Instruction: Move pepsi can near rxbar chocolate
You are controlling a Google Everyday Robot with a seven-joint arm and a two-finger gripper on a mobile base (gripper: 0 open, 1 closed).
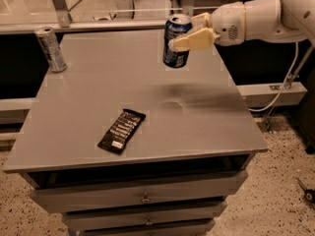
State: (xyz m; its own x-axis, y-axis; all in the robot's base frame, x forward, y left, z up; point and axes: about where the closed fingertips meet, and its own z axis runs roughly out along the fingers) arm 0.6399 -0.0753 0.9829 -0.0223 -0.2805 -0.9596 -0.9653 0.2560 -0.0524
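Gripper (185,31) pinched pepsi can (175,50) above the grey surface's (211,132) middle, right of centre; rxbar chocolate (121,131) lay near front edge; speckled floor (280,200) below.

Grey table (88,97) over stacked drawers (142,196), slim silver can (50,49) upright at its far left corner, white cable (283,96) trailing at right, speckled floor (280,200), jaws raised over the table's right part.
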